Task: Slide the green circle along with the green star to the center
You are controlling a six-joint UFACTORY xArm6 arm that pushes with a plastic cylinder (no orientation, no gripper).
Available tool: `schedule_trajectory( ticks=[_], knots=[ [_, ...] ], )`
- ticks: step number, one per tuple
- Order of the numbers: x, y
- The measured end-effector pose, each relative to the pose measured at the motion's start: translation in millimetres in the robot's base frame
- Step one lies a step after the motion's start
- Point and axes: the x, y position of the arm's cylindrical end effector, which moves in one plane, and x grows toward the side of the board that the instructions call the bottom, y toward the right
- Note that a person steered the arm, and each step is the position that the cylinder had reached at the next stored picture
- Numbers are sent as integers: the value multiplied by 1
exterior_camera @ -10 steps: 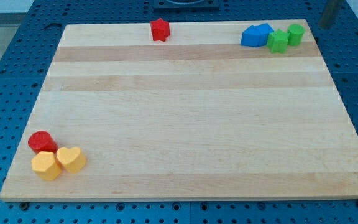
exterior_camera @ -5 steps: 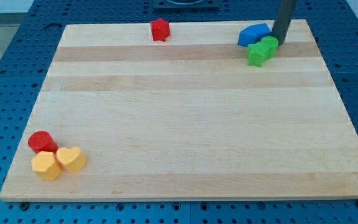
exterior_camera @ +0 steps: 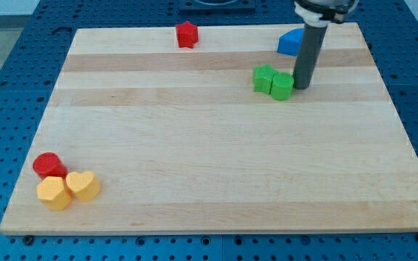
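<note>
- Wooden board (exterior_camera: 216, 167) on a blue pegged table (exterior_camera: 6, 87).
- Bottom left corner: red cylinder (exterior_camera: 48, 165), touching a yellow hexagon (exterior_camera: 53, 193) and a yellow heart (exterior_camera: 83, 185).
- Top edge, left of middle: red block (exterior_camera: 186, 34).
- Upper right of centre: green star (exterior_camera: 264, 78) touching green circle (exterior_camera: 282, 86) on its right.
- My tip (exterior_camera: 301, 87) sits just right of the circle, against it; it is a plain rod with no pincer.
- Blue block (exterior_camera: 291, 42) lies above, partly hidden by the rod.

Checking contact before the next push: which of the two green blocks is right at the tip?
The green circle, directly left of my tip; the green star sits beyond it.
</note>
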Motion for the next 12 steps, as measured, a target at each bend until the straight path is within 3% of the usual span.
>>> schedule_trajectory(
  ticks=[5,6,9,10,11,12],
  knots=[
    [-29,-77],
    [-53,-94],
    [9,-123],
    [-27,-115],
    [-56,-69],
    [-46,-5]
  ],
)
